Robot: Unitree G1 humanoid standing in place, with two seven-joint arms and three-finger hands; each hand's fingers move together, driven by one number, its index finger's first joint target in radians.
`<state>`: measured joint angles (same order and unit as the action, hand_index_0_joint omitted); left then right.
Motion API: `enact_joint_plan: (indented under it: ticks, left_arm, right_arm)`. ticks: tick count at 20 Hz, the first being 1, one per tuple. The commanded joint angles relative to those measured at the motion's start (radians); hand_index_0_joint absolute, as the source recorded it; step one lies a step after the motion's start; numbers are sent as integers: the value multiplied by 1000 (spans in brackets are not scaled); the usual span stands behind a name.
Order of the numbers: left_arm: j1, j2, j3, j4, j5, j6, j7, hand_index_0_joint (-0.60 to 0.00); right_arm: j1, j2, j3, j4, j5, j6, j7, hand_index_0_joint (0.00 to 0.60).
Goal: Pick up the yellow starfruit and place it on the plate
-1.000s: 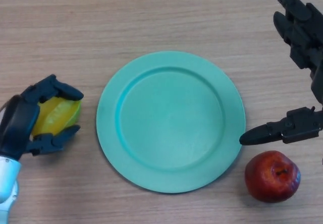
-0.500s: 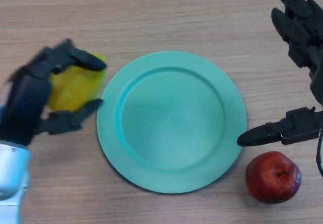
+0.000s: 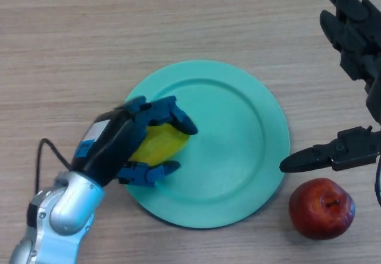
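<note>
Starfruit, waxy yellow, gripped in left hand fingers over round teal plate, right hand splayed.

Light wood-grain table fills view (grain runs sideways).

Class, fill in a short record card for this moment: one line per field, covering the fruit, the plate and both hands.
starfruit: yellow, held over the plate's left part
plate: teal, round, on the wooden table
left hand: fingers curled round the starfruit
right hand: idle at the right edge, fingers straight, holding nothing
apple: red, on the table right of the plate, untouched
release: not yet done
</note>
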<state>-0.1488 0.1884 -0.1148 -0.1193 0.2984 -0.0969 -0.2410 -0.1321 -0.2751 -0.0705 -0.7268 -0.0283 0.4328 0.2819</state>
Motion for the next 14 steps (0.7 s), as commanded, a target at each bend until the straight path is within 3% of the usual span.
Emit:
enact_joint_plan:
  ticks: [1,6,7,10,11,12,14]
  left_arm:
    - [-44,4,28,-60,-82,-62,99,-600]
    - [-51,2,26,-72,-60,23,102,-600]
    - [-51,2,28,-78,-63,29,103,-550]
    - [-43,2,27,-84,-60,31,108,-150]
    - [-37,2,28,-89,-55,31,105,-50]
    - [-29,3,31,-95,-44,30,96,0]
    - [-26,6,32,-82,-12,16,100,0]
  right_arm:
    - [-19,-17,-39,-67,-2,-146,-29,0]
    - [-37,-17,-28,-56,-42,-169,-47,0]
    - [-40,-19,-27,-58,-47,-166,-46,0]
    - [-30,-16,-31,-52,-54,-190,-47,0]
    - [-27,-15,-35,-46,-57,-206,-49,0]
    - [-31,-17,-40,-39,-57,-211,-53,0]
    - [-29,-18,-43,-20,-57,-224,-52,0]
